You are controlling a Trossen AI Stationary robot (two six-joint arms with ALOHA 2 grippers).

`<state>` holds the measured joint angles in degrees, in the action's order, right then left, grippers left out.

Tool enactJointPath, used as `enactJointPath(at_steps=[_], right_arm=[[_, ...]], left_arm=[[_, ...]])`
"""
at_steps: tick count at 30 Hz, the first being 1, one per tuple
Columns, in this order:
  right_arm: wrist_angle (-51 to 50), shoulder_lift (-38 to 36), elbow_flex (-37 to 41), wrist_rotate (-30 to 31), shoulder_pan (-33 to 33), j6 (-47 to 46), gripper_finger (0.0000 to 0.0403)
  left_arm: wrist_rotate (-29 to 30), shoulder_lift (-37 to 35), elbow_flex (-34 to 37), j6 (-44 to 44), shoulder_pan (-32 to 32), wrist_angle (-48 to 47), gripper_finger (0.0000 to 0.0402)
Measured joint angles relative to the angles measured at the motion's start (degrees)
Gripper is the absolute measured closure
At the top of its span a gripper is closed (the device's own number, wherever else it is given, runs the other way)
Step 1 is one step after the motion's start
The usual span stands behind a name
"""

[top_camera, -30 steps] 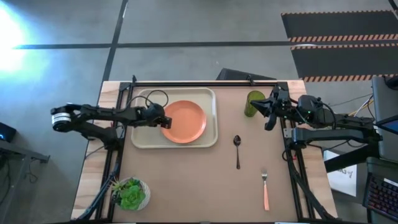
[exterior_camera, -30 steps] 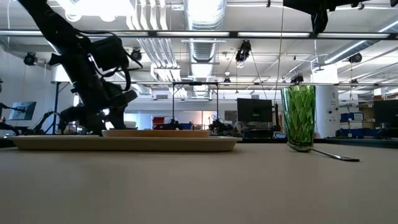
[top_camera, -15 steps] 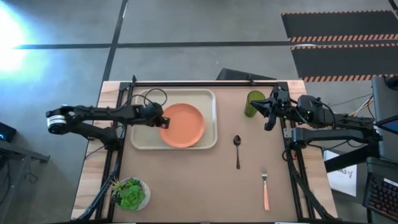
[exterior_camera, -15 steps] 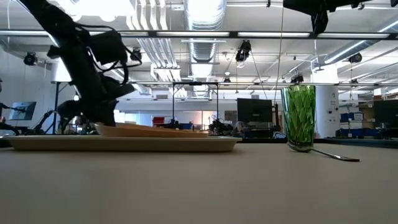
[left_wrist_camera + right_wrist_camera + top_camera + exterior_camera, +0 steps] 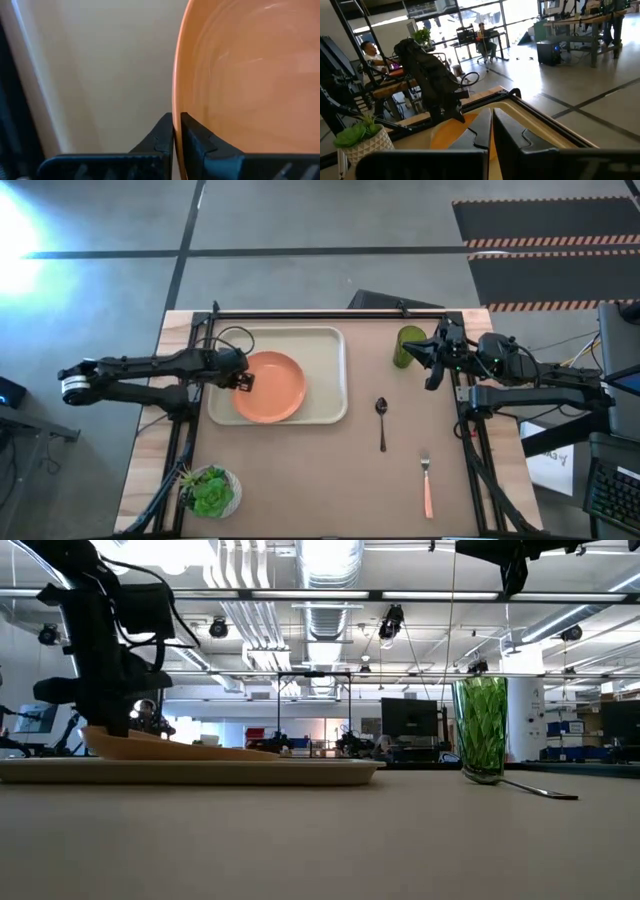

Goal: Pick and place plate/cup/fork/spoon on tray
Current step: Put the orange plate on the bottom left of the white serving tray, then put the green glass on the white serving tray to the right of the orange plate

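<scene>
The orange plate lies tilted in the left half of the cream tray. Its left edge is raised and its right edge rests on the tray floor. My left gripper is shut on the plate's left rim. The green cup stands on the table right of the tray. My right gripper hangs shut in the air just right of the cup, holding nothing. The dark spoon and the pink-handled fork lie flat on the table, nearer the front. My left gripper pinches the plate's left rim between its two fingers, one finger over the rim and one under it. It comes from the table's left, slanting down. The held edge is lifted off the tray while the opposite edge stays on it.
A white bowl with a green plant stands at the front left corner. Black frame rails run along the far edge and down both sides of the table. Bare tabletop lies between the tray and the front edge.
My left gripper has taken hold of the plate's left rim and moved toward the table's left edge, rising a little. The plate has slid left inside the tray and tipped. Its left edge is now lifted and its right edge has stayed on the tray.
</scene>
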<state>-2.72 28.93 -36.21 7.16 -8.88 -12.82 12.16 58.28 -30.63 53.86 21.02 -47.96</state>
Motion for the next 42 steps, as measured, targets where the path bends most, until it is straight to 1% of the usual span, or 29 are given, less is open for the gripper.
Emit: enactJointPath(at_steps=[7,9,16,20,25,32,34,37,42], right_arm=[[0.0,0.0,0.0,0.0,0.0,0.0,0.0394],[0.0,0.0,0.0,0.0,0.0,0.0,0.0394],[0.0,0.0,0.0,0.0,0.0,0.0,0.0394],[0.0,0.0,0.0,0.0,0.0,0.0,0.0394],[0.0,0.0,0.0,0.0,0.0,0.0,0.0394],[-1.1,0.0,-0.2,0.0,0.0,0.7,0.0394],[-6.1,0.2,-2.2,0.4,0.0,-0.9,0.0394],[-17.7,2.0,-7.9,3.1,0.0,-3.8,0.0394],[-36.8,8.6,-22.1,7.9,0.0,-4.5,0.0394]], left_arm=[[0.2,0.2,0.5,0.0,0.0,-0.5,0.0397],[0.2,0.2,1.0,-0.2,0.0,-0.6,0.0385],[0.2,0.3,2.2,-0.7,-0.1,-1.5,0.0321],[2.0,0.3,2.0,-0.6,-0.1,-1.2,0.0294],[5.1,-0.1,0.3,-0.4,0.0,-0.8,0.0272],[5.4,-2.4,-3.4,-0.8,0.0,-0.4,0.0261],[5.3,-3.7,-5.0,-3.2,0.0,1.7,0.0261],[5.2,-5.8,-7.5,-7.9,0.0,7.7,0.0260],[5.1,-9.7,-9.1,-15.9,-0.1,20.6,0.0260]])
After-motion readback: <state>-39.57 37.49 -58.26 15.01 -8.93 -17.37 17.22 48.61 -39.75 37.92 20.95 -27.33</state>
